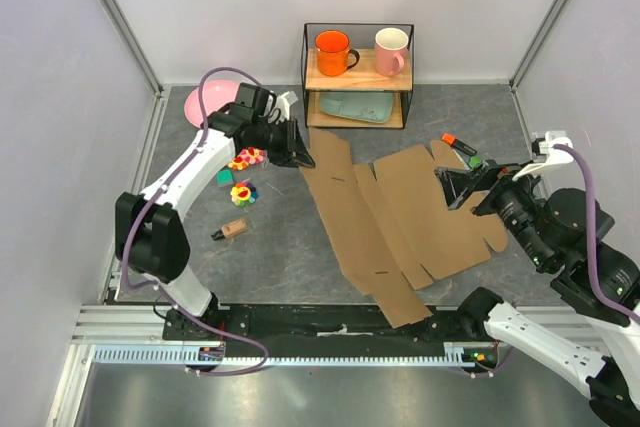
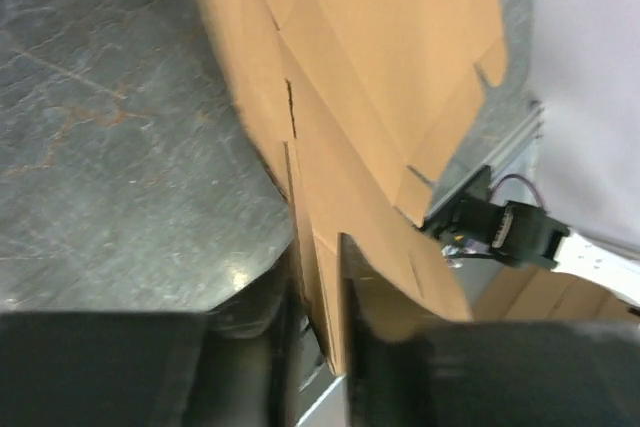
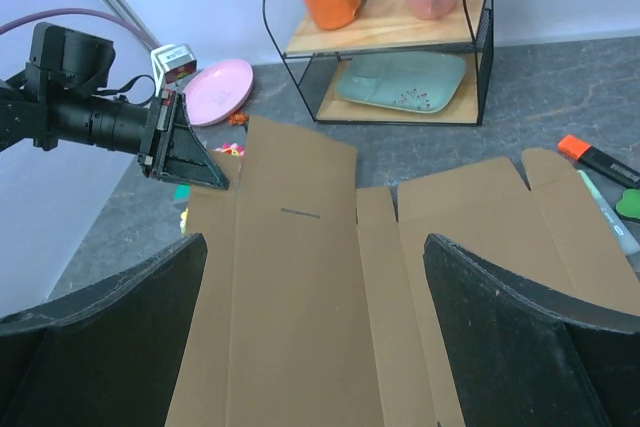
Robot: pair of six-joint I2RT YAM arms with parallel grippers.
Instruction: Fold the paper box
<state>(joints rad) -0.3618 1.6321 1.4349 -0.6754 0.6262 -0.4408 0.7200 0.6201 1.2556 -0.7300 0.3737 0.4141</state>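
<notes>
- Paper box (image 1: 400, 217): flat, unfolded brown corrugated sheet w/ flaps + creases. It lies mid-bench (image 1: 285, 247), running from abt 11 o'clock to 5 o'clock. Its near tip overlaps the black strip at the 6 o'clock edge.
- L tool (image 1: 300, 150): at the sheet's 11 o'clock corner, pointing twd 3 o'clock. In the wrist view its fingers (image 2: 390, 347) sit either side of the sheet's edge w/ a narrow gap. Can't tell if they pinch it or sit slack.
- R tool (image 1: 452, 191): jaws spread wide, nothing btwn them. It is over the sheet's 3 o'clock side, pointing twd 9 o'clock. It doesn't touch the cardboard.
- Wire rack (image 1: 306, 77) at 12 o'clock, well apart from the tools. Orange mug (image 1: 333, 52) + pink mug (image 1: 391, 50) stand on the top shelf, pale green plate (image 1: 360, 105) on the lower one.
- Pink plate (image 1: 205, 102) at 10 o'clock, partly hidden behind the L arm.
- Orange marker (image 1: 460, 144) at 2 o'clock, just beside the sheet's far-right flap, w/ a green bit (image 1: 474, 161) next to it.
- Colourful toy pieces (image 1: 247, 158) at 9–10 o'clock, near the sheet's left edge.
- Small brown-black item (image 1: 232, 229) at 8 o'clock, apart from the sheet.
</notes>
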